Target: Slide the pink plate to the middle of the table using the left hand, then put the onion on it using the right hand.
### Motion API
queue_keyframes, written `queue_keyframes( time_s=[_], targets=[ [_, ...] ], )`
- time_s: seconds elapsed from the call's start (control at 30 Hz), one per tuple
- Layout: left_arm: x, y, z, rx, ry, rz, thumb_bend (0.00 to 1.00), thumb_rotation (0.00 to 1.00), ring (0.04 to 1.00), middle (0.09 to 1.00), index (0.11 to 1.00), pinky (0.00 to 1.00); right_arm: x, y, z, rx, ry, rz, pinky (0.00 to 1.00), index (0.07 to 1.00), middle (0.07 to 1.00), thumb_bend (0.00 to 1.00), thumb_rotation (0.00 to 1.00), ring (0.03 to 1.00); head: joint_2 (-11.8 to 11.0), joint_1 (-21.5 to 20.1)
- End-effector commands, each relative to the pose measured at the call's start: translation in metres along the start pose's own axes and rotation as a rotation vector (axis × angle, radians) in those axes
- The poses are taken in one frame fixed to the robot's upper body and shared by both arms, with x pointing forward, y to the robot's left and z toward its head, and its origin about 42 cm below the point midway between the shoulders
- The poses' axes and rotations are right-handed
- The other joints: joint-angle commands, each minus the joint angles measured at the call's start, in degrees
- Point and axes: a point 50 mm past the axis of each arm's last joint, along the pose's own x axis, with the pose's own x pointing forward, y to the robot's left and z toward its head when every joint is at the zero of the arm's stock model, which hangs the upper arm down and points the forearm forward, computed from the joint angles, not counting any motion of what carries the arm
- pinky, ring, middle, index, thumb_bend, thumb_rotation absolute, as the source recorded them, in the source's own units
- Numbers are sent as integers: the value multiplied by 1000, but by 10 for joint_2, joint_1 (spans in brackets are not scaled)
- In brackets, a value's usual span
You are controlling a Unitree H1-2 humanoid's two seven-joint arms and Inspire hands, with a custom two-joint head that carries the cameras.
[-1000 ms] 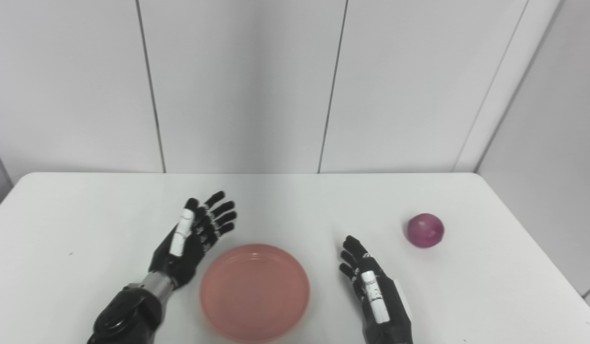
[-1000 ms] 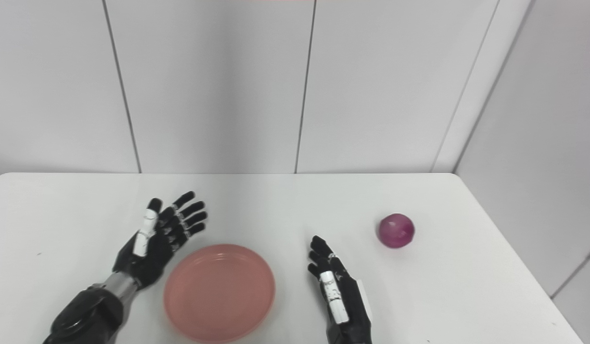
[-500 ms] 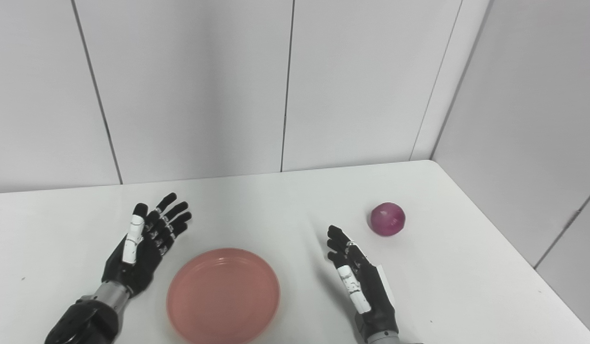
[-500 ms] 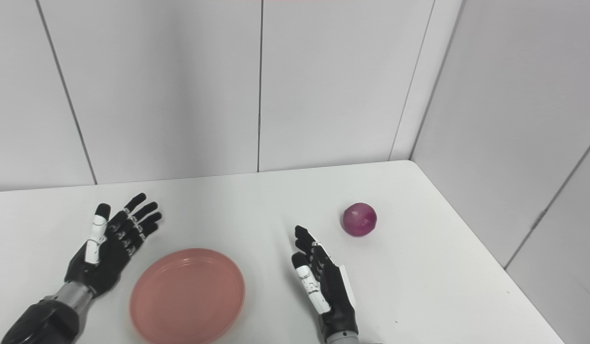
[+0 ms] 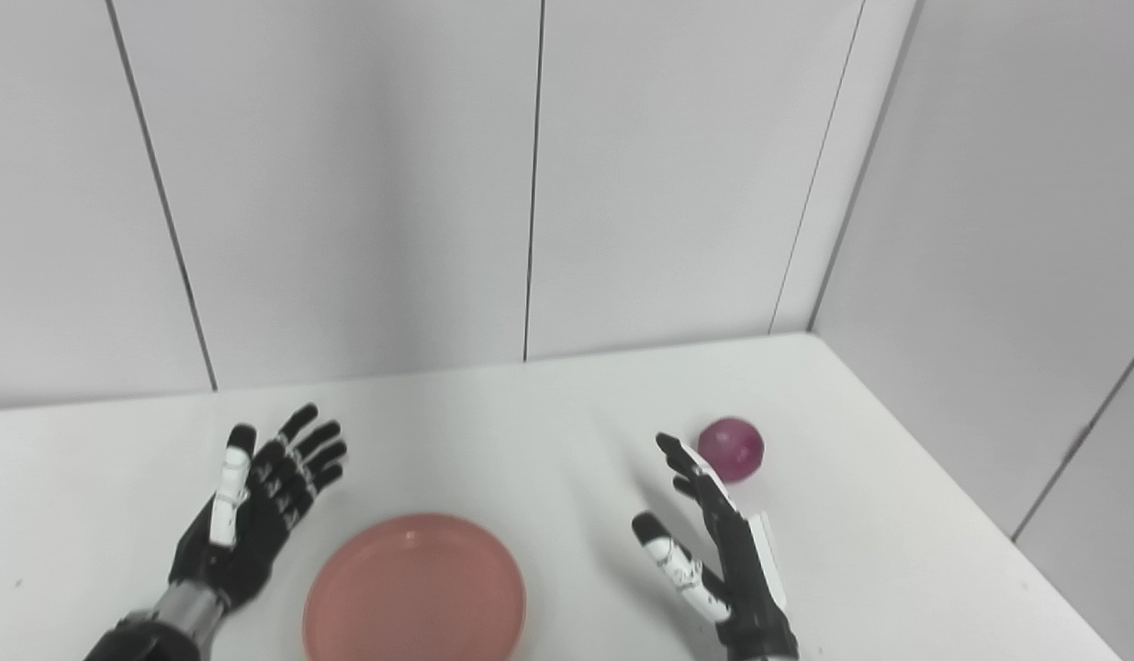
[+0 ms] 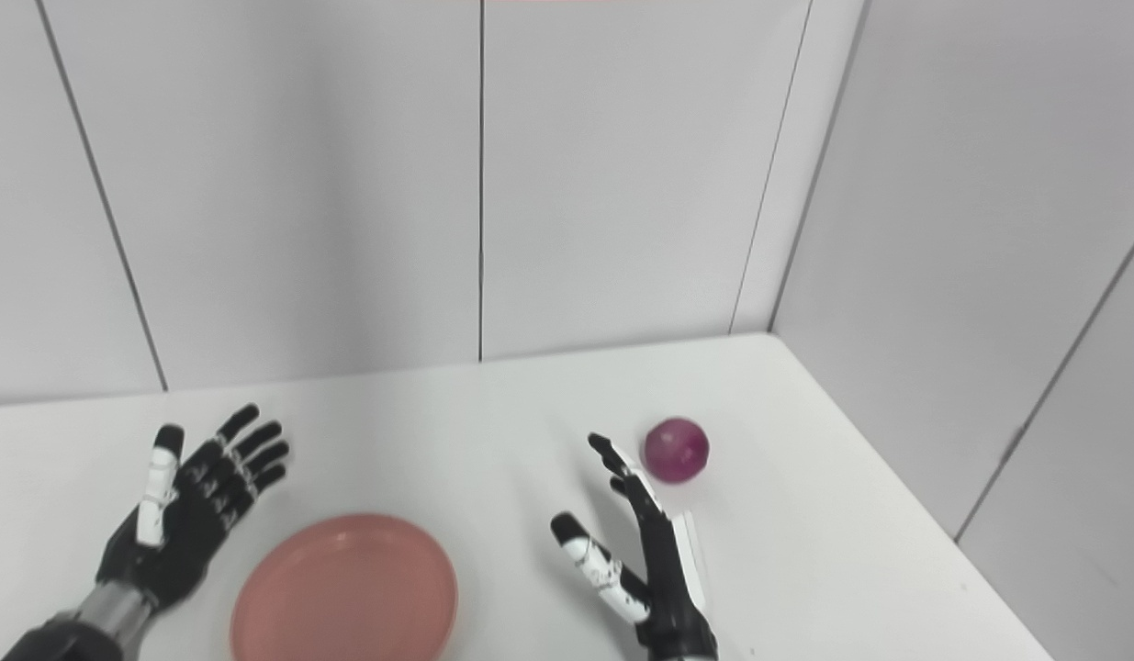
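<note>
The pink plate (image 5: pixel 415 591) lies near the table's front edge, between my two hands. A round purple onion (image 5: pixel 731 449) rests on the table to the right, a little beyond the plate. My left hand (image 5: pixel 254 509) is open just left of the plate, fingers spread, apart from the rim. Raised off the table, my right hand (image 5: pixel 713 551) is open with thumb out and fingertips close to the onion's left side, not touching it.
The white table (image 5: pixel 530 431) ends at grey wall panels (image 5: pixel 530 184) behind and on the right. Its right edge (image 5: pixel 1016 542) runs close past the onion.
The camera has swung to the right and tipped. My right hand has lifted, turned its palm inward, spread its thumb and come closer to the onion. The left hand has moved a little left; the plate has stayed put.
</note>
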Motion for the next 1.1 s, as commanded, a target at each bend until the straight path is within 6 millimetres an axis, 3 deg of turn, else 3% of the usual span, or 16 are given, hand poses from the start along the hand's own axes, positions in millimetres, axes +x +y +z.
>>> queue_keyframes(
  time_s=[0.0,0.33,0.57,0.8,1.07],
  targets=[
    [-54,25,-64,-60,232,136,720,946,915,915,932,948,18,-13,19,-48,-140,-54,830,882,890,836,646,889,0,0],
    [-55,26,-67,-83,246,142,700,976,931,932,959,990,43,-39,29,-413,-159,-173,719,883,881,903,510,834,-11,-6],
    [-56,27,-66,-77,244,136,712,967,941,939,968,997,63,-57,38,-625,-93,-171,720,896,893,923,504,841,-5,-7],
    [-58,27,-65,-73,244,128,710,958,925,923,958,979,86,-74,45,-794,-20,-169,662,845,848,979,453,817,-1,-10],
    [-59,27,-61,-68,251,129,695,977,925,922,956,981,110,-83,38,-918,68,-98,666,831,853,998,400,828,7,-10]
  ],
)
